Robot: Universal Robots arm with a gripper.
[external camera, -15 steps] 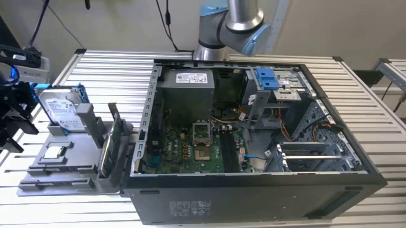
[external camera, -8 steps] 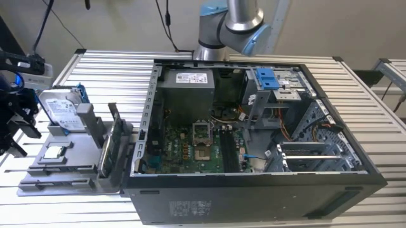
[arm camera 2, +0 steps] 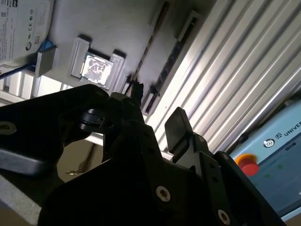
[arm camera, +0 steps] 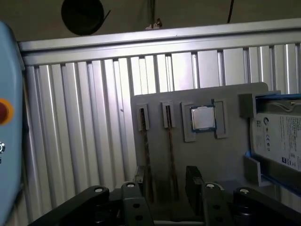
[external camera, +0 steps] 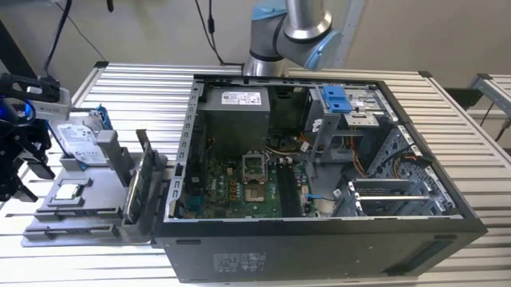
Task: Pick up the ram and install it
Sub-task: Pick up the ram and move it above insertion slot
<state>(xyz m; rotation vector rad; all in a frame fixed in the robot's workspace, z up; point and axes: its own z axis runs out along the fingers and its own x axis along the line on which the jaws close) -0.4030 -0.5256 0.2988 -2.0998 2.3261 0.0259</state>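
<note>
Two black fingers of the gripper (arm camera: 166,175) stand wide apart with nothing between their pads, and it touches nothing. In the first wrist view one fingertip (arm camera: 139,175) sits beside the foot of a second upright board (arm camera: 144,141). The other fingertip (arm camera: 193,173) hangs higher than the ram (arm camera: 170,141), and the thin stick shows in the gap between them. The exterior view puts the gripper (external camera: 23,164) close to the near end of the ram (external camera: 131,200). It hangs at the outer edge of the grey tray (external camera: 72,230), with the processor chip (external camera: 68,191) off to one side of the stick. The ram stands on its long edge in a tray slot, just beside the second board (external camera: 146,164), and both lie along the front of the tray. Beyond them sits the open computer case (external camera: 319,239). The hard drive (external camera: 80,143) leans in its blue frame near the gripper. In the second wrist view the open gripper (arm camera 2: 157,107) points toward the ram (arm camera 2: 151,49), with the chip (arm camera 2: 96,68) off to one side and the slatted metal table (arm camera 2: 244,80) past the sticks. The arm's shoulder joints (external camera: 289,30) rise behind the case, far from the gripper, and the links between them leave the exterior view.
</note>
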